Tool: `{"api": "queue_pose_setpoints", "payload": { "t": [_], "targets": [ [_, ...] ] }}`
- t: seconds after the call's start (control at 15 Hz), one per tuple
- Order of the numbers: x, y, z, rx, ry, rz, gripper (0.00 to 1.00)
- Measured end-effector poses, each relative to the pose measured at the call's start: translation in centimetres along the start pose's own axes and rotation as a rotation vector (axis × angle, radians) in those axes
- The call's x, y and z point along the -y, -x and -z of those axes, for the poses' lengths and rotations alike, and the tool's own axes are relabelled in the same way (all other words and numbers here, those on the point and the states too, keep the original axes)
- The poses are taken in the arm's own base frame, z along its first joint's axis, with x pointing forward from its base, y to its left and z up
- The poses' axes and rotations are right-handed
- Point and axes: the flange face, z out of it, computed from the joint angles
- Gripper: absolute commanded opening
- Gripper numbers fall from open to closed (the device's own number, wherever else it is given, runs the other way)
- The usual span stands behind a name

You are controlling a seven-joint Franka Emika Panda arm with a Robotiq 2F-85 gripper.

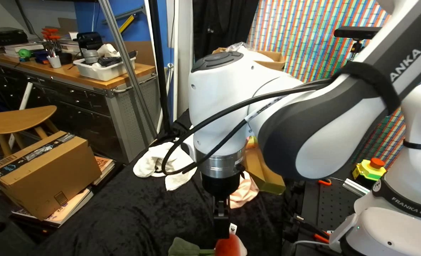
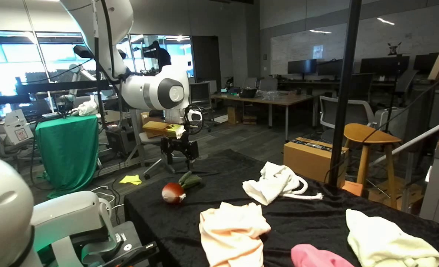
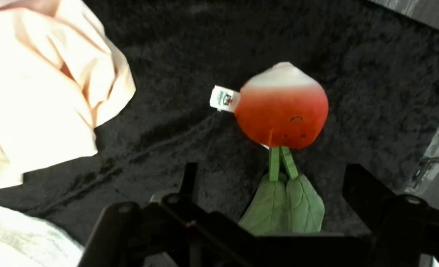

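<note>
Black cloth [image 2: 297, 222] covers your worktop [image 2: 182, 230], and above the toy vegetable [image 3: 290, 137] lying on it your gripper [image 3: 269, 172] hangs empty, fingers [image 3: 188, 181] spread wide to either side of the toy's long axis, which runs out from between them from green leaves to red bulb [image 3: 280, 107].

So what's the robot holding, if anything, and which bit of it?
Nothing is held: the gripper has its jaws wide open above the red toy, which lies on the black cloth.
</note>
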Motion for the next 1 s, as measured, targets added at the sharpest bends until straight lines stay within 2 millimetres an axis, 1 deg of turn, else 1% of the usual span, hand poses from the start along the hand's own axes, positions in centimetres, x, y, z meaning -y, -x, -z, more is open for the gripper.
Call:
{"api": "queue_pose_setpoints", "payload": {
  "t": [0.13, 0.47, 0.73, 1.0],
  "targets": [
    [-0.6, -0.3, -1.1, 0.041, -0.01, 0.027, 1.0],
    [-2.2, -1.3, -3.8, 0.08, -0.048, 0.058, 1.0],
    [-1.8, -1.7, -5.3, 0.107, -0.139, 0.04, 1.0],
    [-1.1, -2.2, -5.3, 0.105, -0.246, -0.005, 1.0]
  ]
}}
